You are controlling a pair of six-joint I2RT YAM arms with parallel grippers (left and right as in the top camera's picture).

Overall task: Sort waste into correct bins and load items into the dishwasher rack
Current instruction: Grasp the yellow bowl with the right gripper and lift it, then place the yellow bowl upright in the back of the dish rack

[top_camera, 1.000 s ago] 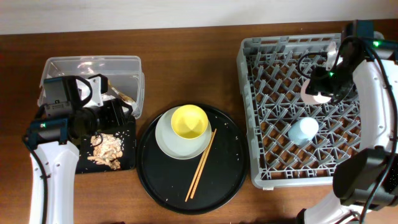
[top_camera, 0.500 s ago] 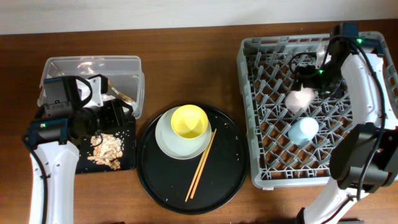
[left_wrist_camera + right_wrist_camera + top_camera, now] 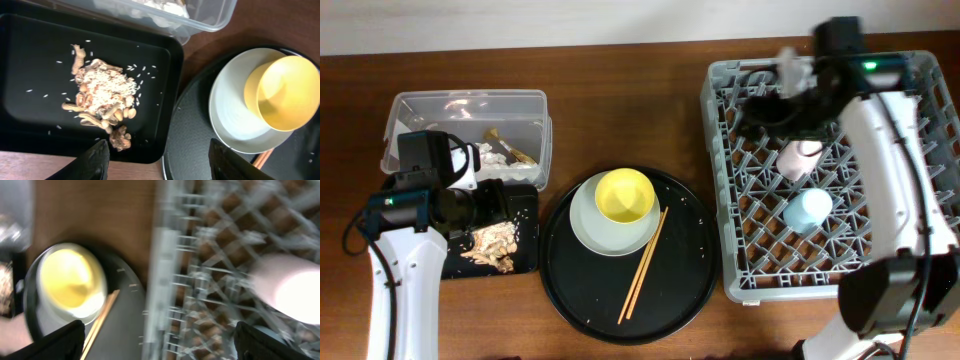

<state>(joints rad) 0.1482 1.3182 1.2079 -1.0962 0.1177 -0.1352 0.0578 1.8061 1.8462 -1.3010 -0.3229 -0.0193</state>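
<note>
The grey dishwasher rack holds the pink cup on its side and the light-blue cup. My right gripper is open and empty over the rack's left part, left of the pink cup. The yellow bowl sits on the grey-green plate, with the chopsticks beside them. My left gripper is open and empty over the shallow black tray, which holds beige food scraps. The clear tub holds white tissue and a golden-brown wrapper.
The plate, bowl and chopsticks lie on a large round black tray between the bins and the rack. Loose rice grains are scattered on the shallow tray. The right wrist view is blurred by motion. Brown table runs along the front edge.
My right gripper has let go of the pink cup in the rack and swung left over the rack's left side. My left gripper has moved down from the tub over the black tray.
</note>
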